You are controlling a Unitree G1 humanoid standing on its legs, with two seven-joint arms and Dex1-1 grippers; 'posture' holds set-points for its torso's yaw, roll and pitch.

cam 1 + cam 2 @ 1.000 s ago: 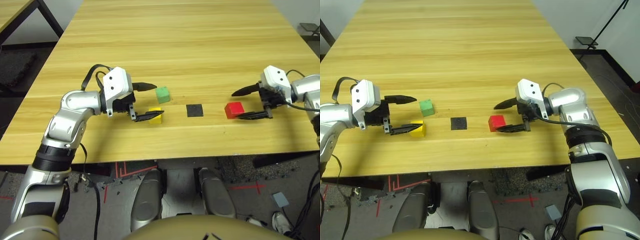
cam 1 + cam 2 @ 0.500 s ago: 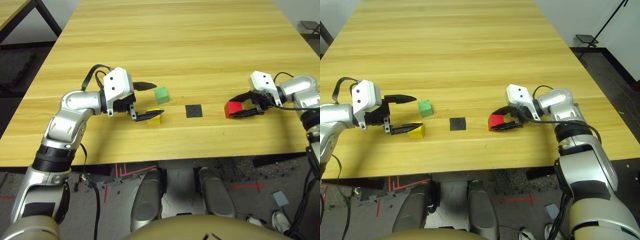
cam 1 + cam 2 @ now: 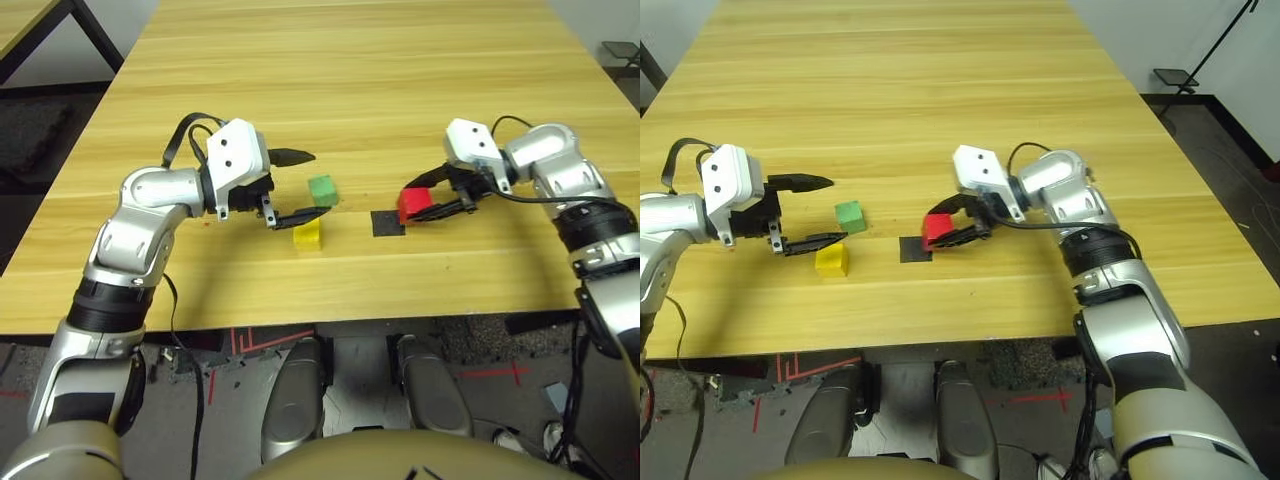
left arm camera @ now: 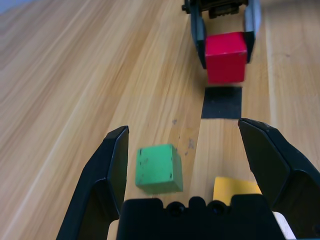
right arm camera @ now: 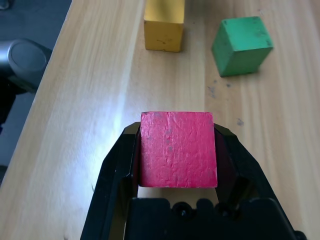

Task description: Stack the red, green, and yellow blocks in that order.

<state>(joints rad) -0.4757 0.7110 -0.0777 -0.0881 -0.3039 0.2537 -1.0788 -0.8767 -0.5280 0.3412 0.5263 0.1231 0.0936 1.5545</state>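
Red block [image 5: 178, 149]: we hold it clamped between the two fingers of our right gripper [image 3: 432, 201], lifted just above the table [image 3: 400, 80] and hanging over the edge of the flat black square patch [image 3: 387, 222] on that patch's right side. The green block [image 3: 322, 190] and yellow block [image 3: 308, 234] rest on the wood to the left of the patch, the green one farther from us, the yellow one nearer, close together but apart. Our left gripper [image 4: 195, 165] stands with fingers wide, empty, the green block lying near its far finger and the yellow one near its close finger. The deciding relation, in our judgement: the patch lies directly below and slightly left of the red block, so only a short leftward shift and descent separates block from patch. The left arm is the nearer one to both remaining blocks, with green next in order.
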